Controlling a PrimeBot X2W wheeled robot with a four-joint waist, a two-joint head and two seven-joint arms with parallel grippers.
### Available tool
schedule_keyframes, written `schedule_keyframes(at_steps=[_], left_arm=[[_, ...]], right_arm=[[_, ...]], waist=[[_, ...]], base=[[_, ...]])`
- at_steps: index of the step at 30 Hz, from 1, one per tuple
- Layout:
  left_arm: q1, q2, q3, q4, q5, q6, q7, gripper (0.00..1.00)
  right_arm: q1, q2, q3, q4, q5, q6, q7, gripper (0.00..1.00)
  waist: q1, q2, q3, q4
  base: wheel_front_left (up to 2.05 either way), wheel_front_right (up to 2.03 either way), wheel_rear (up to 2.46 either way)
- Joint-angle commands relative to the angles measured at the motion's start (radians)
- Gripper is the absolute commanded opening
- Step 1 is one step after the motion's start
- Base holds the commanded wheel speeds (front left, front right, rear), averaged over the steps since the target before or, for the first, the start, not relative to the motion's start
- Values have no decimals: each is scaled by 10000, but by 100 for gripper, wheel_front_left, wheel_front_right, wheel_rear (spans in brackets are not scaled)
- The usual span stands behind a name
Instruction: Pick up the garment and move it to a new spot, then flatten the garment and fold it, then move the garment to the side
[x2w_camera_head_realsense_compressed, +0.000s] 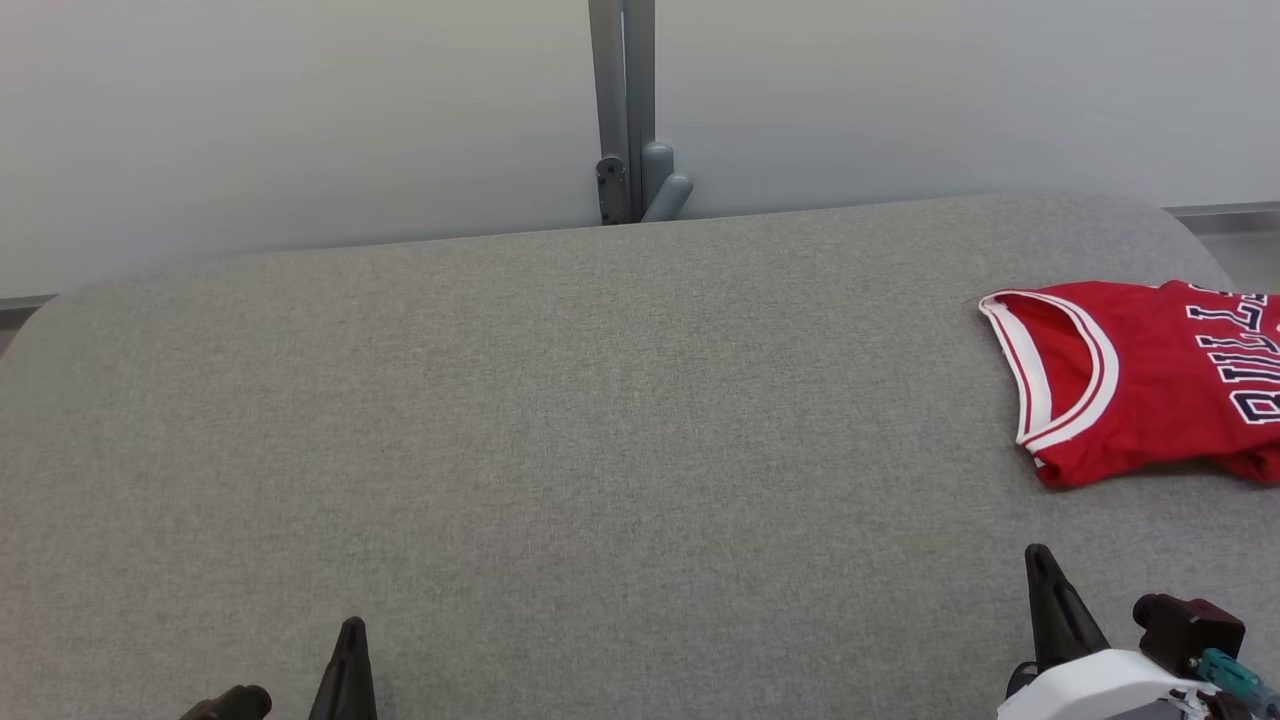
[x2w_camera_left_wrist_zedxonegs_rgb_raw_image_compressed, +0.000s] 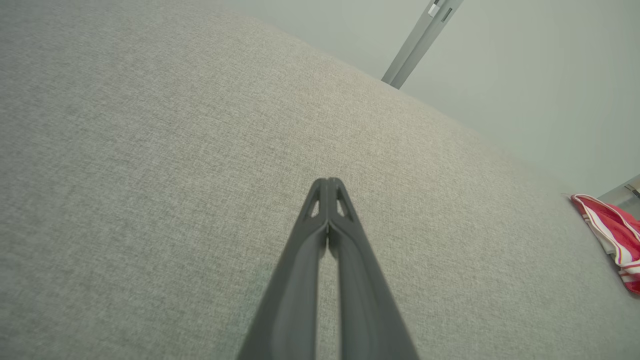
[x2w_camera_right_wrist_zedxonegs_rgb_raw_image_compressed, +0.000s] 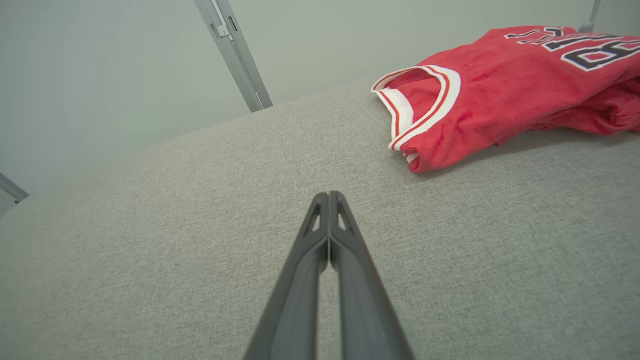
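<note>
Both arms sit low at the near edge of the grey padded table (x2w_camera_head_realsense_compressed: 600, 450). The left gripper (x2w_camera_head_realsense_compressed: 351, 628) is at the lower left of the head view and the right gripper (x2w_camera_head_realsense_compressed: 1038, 552) at the lower right, each with its fingers pointing away from the robot across the cloth surface. The right one reaches a little further forward, with its white wrist housing just behind it.

The red garment (x2w_camera_head_realsense_compressed: 1130, 390), a jersey with white trim and dark lettering, lies on the far right of the table, beyond the right gripper and apart from it. Its long axis runs left to right across the head view and its right part is cut off by the frame edge. A white-trimmed opening faces left, toward the middle of the table, and the lower hem is somewhat bunched.

In the wrist views each claw is pressed fully together, tips meeting, with nothing between them and no contact with the jersey
</note>
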Motion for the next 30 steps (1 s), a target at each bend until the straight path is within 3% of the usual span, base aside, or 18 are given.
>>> schedule_keyframes(at_steps=[1,30], left_arm=[[-307,21,123,-171,-388,-90,102,0],[-911,46,815,-462,-4065,-409,1226,0]], right_arm=[[-301,-34,-46,-202,490,-2,104,0],[-735,-72,-160,-386,5069,-5,1130,0]], waist=[[0,4,4,3],[0,11,80,62]], base=[[0,0,0],[0,0,0]])
